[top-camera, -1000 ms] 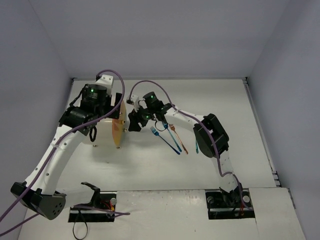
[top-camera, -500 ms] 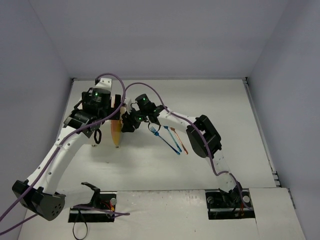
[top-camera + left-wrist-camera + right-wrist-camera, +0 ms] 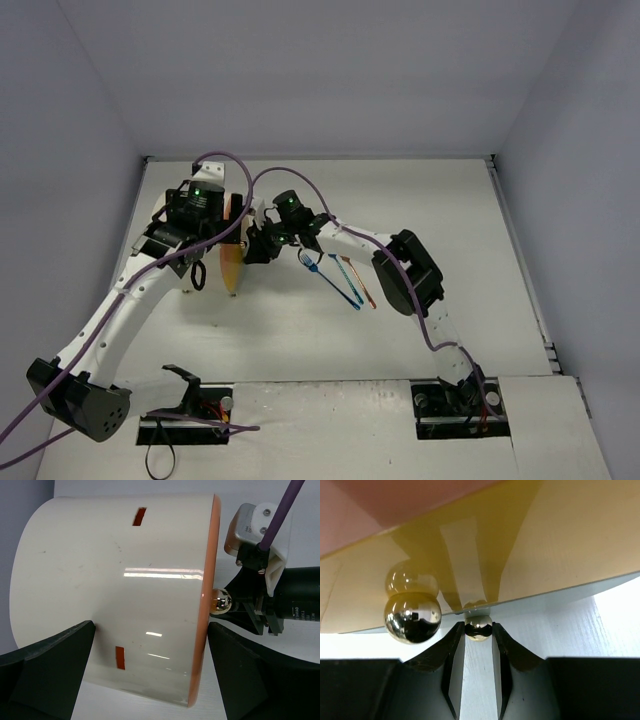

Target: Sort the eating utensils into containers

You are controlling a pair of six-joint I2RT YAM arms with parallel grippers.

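From the overhead camera, the eating utensils [image 3: 337, 277] lie in a loose bunch on the table [image 3: 430, 200], blue forks beside an orange-copper piece, just right of the cabinet [image 3: 232, 262] and apart from it. None is lifted or stowed, so sorting has not begun as far as this view shows. The right gripper [image 3: 254, 246] sits against the cabinet's orange front. In the left wrist view, the left gripper [image 3: 150, 627] has its fingers [image 3: 50, 665] spread wide over the cream drum [image 3: 110, 570]. They carry nothing, and whether they touch it cannot be told. The orange front rim [image 3: 204, 610] appears flush with the drum, with no drawer slid out. In the right wrist view, the right gripper's fingers [image 3: 454, 655] are drawn in narrow and pinch the small brass knob [image 3: 478, 626] on both sides, beside a larger brass knob [image 3: 412, 618] under the orange front panel [image 3: 555, 540]. The work seems to be at its first step, opening a compartment. Every utensil is left to move.
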